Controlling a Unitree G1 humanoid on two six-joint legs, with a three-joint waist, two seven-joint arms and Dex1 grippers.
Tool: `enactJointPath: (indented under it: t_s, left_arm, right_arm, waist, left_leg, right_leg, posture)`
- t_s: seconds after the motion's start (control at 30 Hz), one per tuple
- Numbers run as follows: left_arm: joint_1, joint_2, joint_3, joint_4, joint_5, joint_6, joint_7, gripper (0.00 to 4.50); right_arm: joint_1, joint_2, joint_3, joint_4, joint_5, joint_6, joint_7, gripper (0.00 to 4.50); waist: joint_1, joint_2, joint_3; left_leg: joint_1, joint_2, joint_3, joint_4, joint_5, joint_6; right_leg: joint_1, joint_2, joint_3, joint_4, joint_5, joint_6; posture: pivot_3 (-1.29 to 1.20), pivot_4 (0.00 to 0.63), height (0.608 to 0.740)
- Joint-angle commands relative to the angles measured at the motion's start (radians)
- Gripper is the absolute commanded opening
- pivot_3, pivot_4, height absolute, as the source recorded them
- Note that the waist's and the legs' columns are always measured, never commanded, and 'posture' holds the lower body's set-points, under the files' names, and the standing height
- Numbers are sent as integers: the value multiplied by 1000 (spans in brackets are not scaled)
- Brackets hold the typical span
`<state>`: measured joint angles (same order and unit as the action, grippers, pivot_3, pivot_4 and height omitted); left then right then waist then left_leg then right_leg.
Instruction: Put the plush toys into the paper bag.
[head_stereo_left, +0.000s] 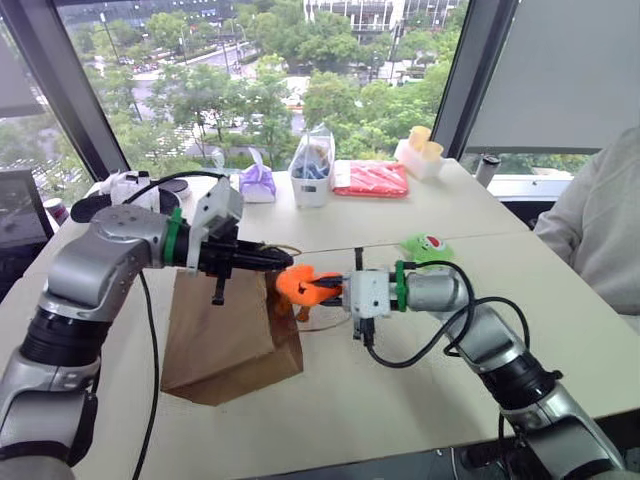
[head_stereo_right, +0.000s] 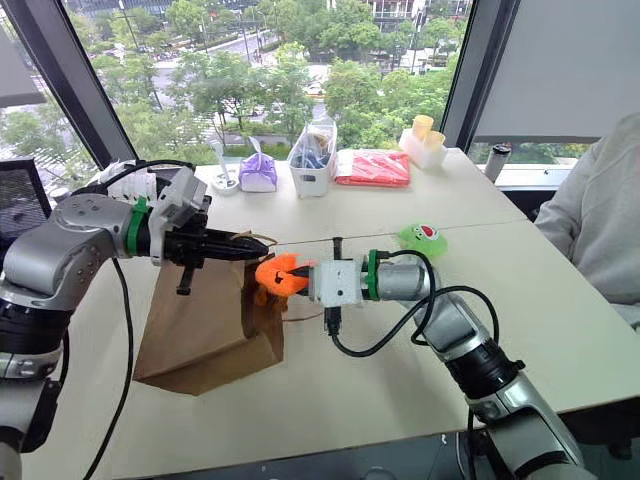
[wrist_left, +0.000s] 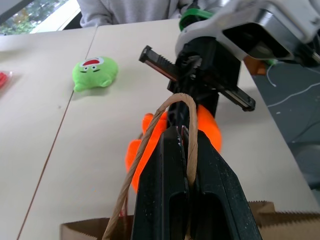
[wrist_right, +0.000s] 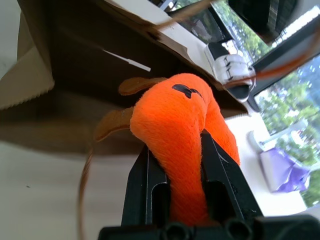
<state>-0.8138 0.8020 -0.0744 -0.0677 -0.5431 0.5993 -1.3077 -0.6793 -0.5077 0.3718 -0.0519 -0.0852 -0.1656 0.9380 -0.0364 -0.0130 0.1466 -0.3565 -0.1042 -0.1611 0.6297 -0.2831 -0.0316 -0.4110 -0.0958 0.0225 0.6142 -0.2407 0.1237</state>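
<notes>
A: Orange plush toy (wrist_right: 175, 130) — where does it sit?
B: Squeezed between the right gripper (head_stereo_left: 325, 287) fingers, held in the air just beside the paper bag (head_stereo_left: 225, 335) mouth.
A: Left gripper (head_stereo_right: 245, 249)?
B: Fingers pinched together on the bag's cord handle (wrist_left: 170, 120), lifting the bag's top edge.
A: Green plush toy (head_stereo_left: 427, 247)?
B: On the table (head_stereo_left: 420, 400), behind the right arm, apart from the bag.
A: Far edge?
B: Purple pouch (head_stereo_left: 257, 182), clear bag (head_stereo_left: 312, 165), red packet (head_stereo_left: 371, 178).
</notes>
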Motion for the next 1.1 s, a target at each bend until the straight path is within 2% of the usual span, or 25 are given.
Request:
enactJointPath:
  t_s: [0.03, 0.2, 0.4, 0.6, 0.77, 0.9, 0.93, 1.07, 1.1]
  left_arm:
    - [-27, -15, -1, 5, 17, -30, -1, 0]
    - [-33, -36, -2, 18, 26, -42, 0, 0]
    - [-34, -58, 1, 14, 29, -47, 4, 0]
    - [-22, -68, 0, -11, 20, -34, 12, 0]
    - [1, -67, 5, -43, 11, -21, 22, 0]
    - [19, -58, 16, -57, 7, -8, 29, 0]
    - [21, -57, 18, -58, 7, -6, 31, 0]
    - [26, -53, 23, -51, 9, -7, 36, 0]
    - [28, -52, 24, -48, 11, -10, 37, 0]
  right_arm:
    - [-44, 24, 36, 14, -91, -113, -40, 5]
    - [-69, 42, 106, 66, -203, -221, -62, 5]
    - [-107, 130, 182, 200, -304, -343, -130, 5]
    - [-219, 223, 232, 435, -463, -491, -333, 5]
    - [-258, 254, 249, 579, -498, -572, -413, 5]
    - [-249, 245, 214, 585, -438, -600, -399, 1911]
    - [-246, 237, 211, 582, -436, -608, -400, 2535]
    - [-207, 179, 176, 520, -428, -643, -430, 4399]
    - [-187, 159, 158, 490, -411, -647, -433, 4467]
  waist:
    - [0, 0, 0]
    - [-1, 0, 0]
    - [-5, 0, 0]
    - [-7, 0, 0]
    - [-7, 0, 0]
    - [-8, 0, 0]
    - [-8, 0, 0]
    - [-7, 0, 0]
    - [-6, 0, 0]
  left_leg:
    - [0, 0, 0, 0, 0, 0]
    - [0, 0, 0, 0, 0, 0]
    - [0, 0, 0, 0, 0, -1]
    - [0, 0, 0, -1, 1, -1]
    - [0, 0, 0, -1, 1, -1]
    - [0, 0, -1, -1, 1, -1]
    - [0, 0, -1, -1, 1, -1]
    - [0, 0, -1, -1, 1, -1]
    - [0, 0, -1, -1, 1, -1]
  right_leg:
    - [0, 0, 0, 0, 0, 0]
    - [0, 0, 0, 0, 0, 0]
    - [0, 0, 0, 0, 0, 0]
    - [-1, 1, 0, 1, 0, 0]
    - [-2, 1, 0, 1, 0, 0]
    - [-1, 1, 0, 1, 0, 0]
    - [-1, 1, 0, 1, 0, 0]
    - [-1, 1, 0, 1, 0, 0]
    - [-1, 1, 0, 1, 0, 0]
  posture:
    - [0, 150, 740]
    - [0, 150, 740]
    - [0, 150, 740]
    - [0, 150, 740]
    - [0, 150, 740]
    - [0, 150, 740]
    - [0, 150, 740]
    - [0, 150, 740]
    - [0, 150, 740]
